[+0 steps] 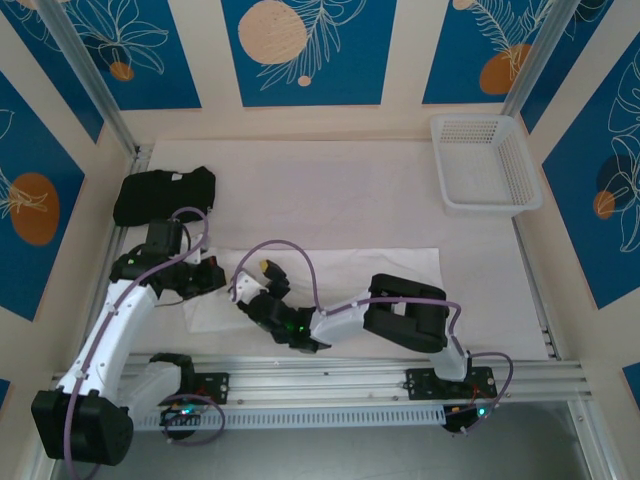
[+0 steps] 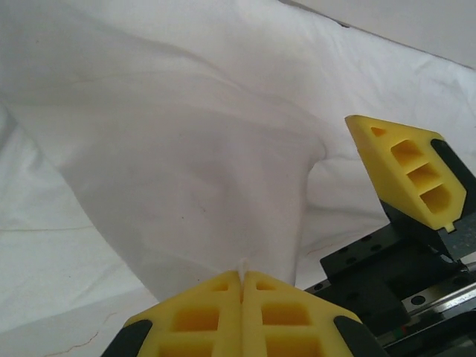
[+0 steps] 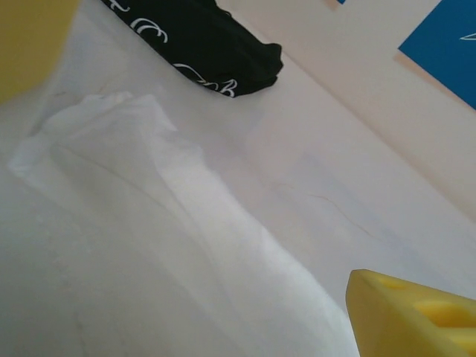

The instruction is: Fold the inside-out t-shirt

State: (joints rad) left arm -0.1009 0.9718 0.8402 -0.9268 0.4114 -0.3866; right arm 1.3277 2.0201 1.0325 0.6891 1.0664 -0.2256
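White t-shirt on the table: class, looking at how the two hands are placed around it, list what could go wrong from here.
1. The left hand pinches only a thin peak of the t-shirt; a pull may slip it free.
2. The open right hand sits very near the left one, so they might collide.
3. The black garment lies by the left arm and could get dragged.
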